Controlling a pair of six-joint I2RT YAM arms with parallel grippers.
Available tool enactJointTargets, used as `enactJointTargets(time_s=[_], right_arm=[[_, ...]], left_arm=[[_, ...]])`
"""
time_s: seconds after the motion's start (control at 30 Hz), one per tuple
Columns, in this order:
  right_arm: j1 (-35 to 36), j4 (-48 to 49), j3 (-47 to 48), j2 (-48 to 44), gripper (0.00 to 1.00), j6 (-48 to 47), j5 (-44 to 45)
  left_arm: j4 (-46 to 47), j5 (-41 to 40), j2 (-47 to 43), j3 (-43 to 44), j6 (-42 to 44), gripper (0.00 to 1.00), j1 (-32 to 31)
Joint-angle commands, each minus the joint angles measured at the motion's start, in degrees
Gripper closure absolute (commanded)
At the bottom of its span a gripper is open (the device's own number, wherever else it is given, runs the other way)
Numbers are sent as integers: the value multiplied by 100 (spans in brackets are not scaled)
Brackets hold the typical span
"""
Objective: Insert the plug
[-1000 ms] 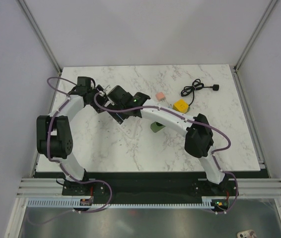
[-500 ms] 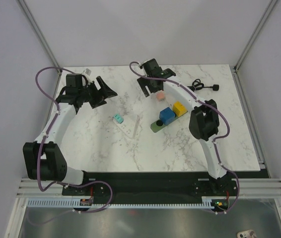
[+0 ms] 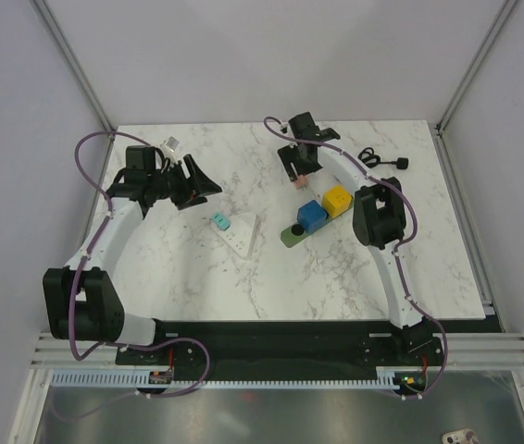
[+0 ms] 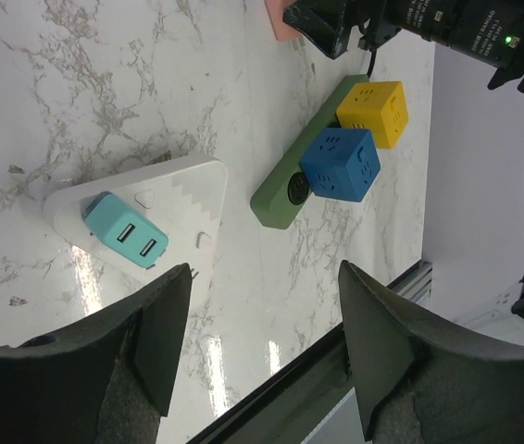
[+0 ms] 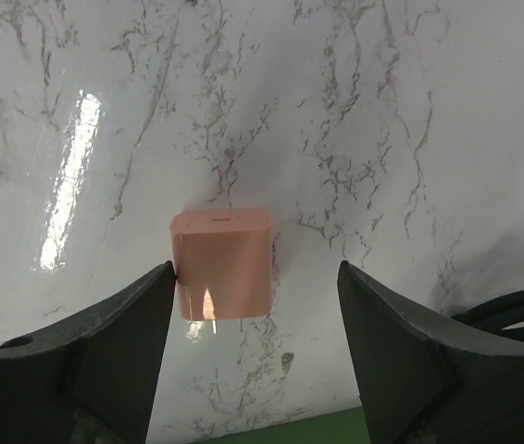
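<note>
Shifted toward 3 o'clock since half a second ago, our right claw (image 5: 255, 270) now hangs spread over the pink plug (image 5: 223, 264), which lies on the table (image 5: 410, 111) at 11 o'clock from the green strip (image 3: 287, 240). We risk a lopsided pinch: it sits off-centre, nearer one finger, and could skid or tilt. Our left claw (image 4: 264, 270) gapes empty. We read no lettering on anything but our right arm's black motor.

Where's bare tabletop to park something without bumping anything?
Free: the near band between the white triangular block and the front edge of the table; also the near right, past the green strip. Crowded: around the pink plug, blue cube, yellow cube, black cable.
</note>
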Motion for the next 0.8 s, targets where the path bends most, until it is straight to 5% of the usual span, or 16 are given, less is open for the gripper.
enactJointTargets(time_s=[0.0, 0.2, 0.3, 0.33, 0.47, 0.57, 0.77], right_arm=[[-59, 69, 232, 137, 23, -12, -478], [-59, 113, 205, 269, 33, 137, -663], [-59, 122, 241, 208, 57, 295, -743], [-59, 122, 249, 94, 72, 470, -725], [-59, 253, 250, -475, 87, 1156, -1189], [20, 963, -451, -1396, 95, 2104, -2015], [512, 3738, -3394, -3833, 99, 4209, -2736]], left_arm=[[151, 225, -220, 19, 181, 29, -20], [177, 146, -255, -16, 216, 34, -12], [177, 5, -369, -16, 268, 42, -12], [168, -100, -404, -16, 286, 44, -12], [177, -416, -720, 19, 409, 45, -99], [177, -838, -1063, 63, 566, 43, -606], [194, -1638, -1940, -68, 743, 38, -1416]])
